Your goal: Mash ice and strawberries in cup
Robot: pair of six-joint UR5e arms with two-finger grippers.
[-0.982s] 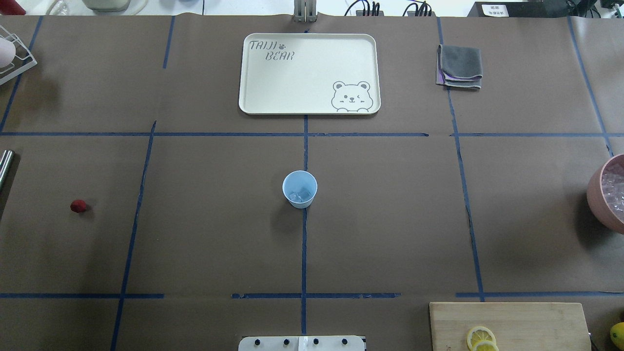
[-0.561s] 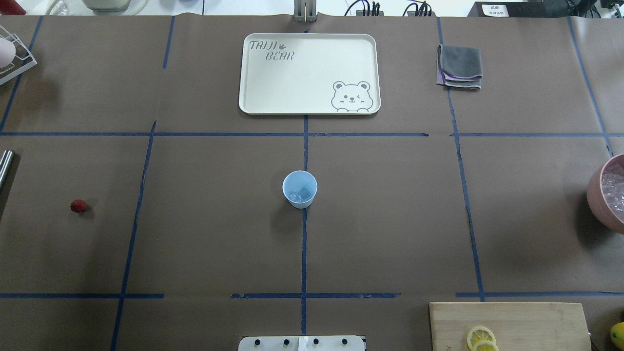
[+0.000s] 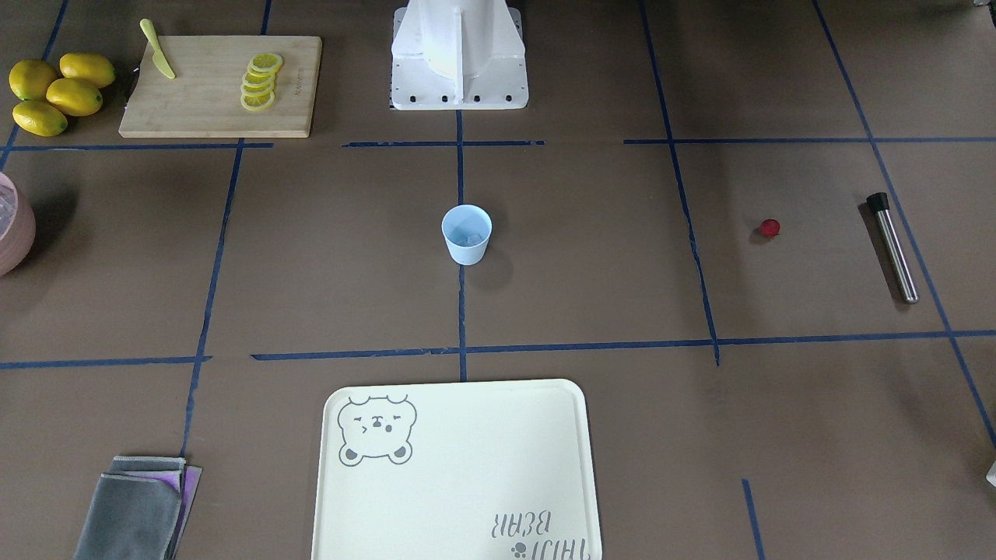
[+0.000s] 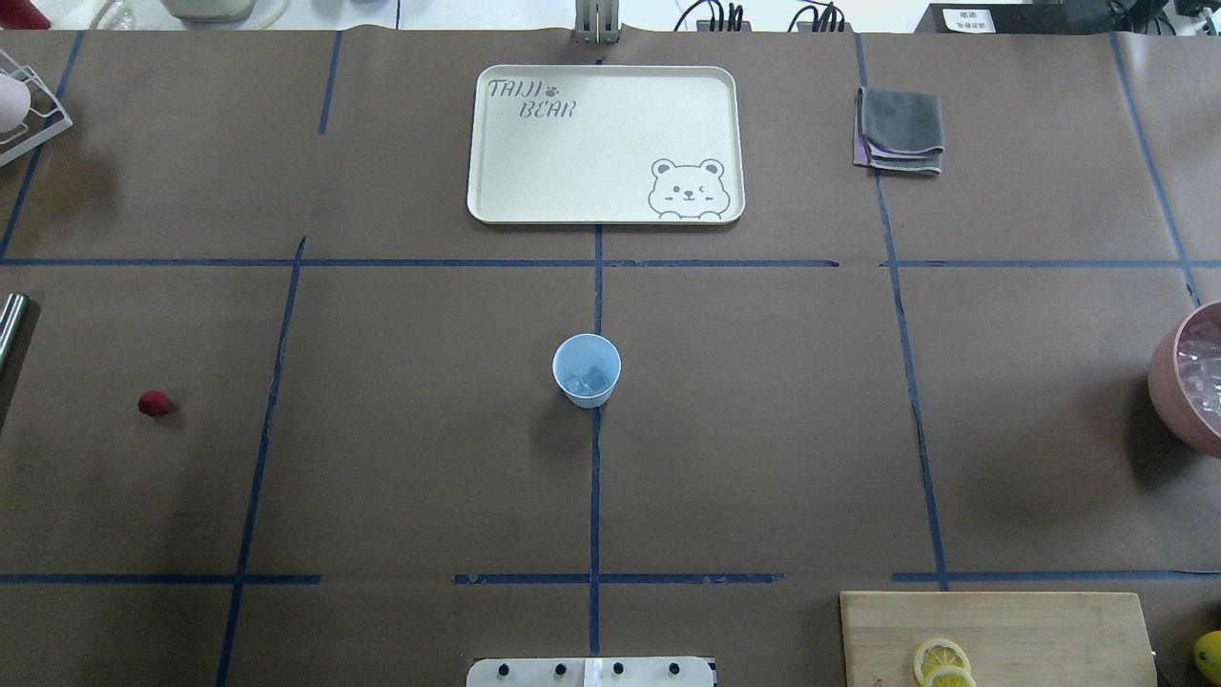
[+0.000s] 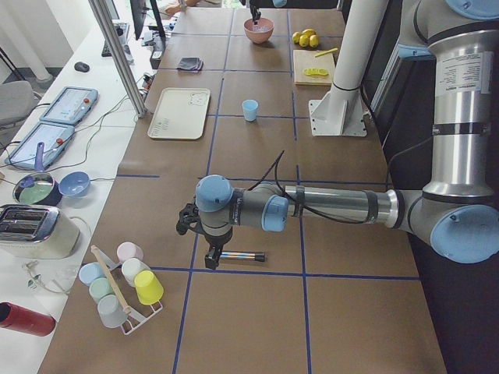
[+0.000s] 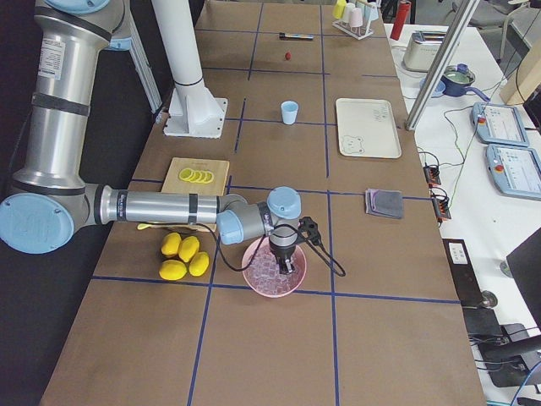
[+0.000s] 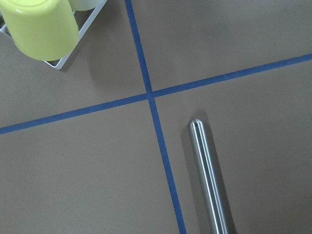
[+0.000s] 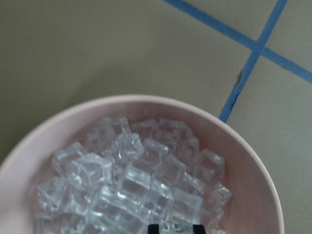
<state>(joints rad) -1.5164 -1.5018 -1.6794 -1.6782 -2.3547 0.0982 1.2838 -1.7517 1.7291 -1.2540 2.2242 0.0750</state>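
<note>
Both my left pincer [image 5: 210,259] and right pincer [image 6: 287,262]: spread or pressed, I cannot tell. Ice [image 8: 131,180] perhaps slips before cup [image 4: 572,355], bowl's [image 4: 1162,372] 9 o'clock.

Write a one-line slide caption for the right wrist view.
Round pink bowl heaped with clear ice cubes on a brown, blue-taped table.

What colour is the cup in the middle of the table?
Plain pale blue. The cup shows best in the exterior front-facing view.
</note>
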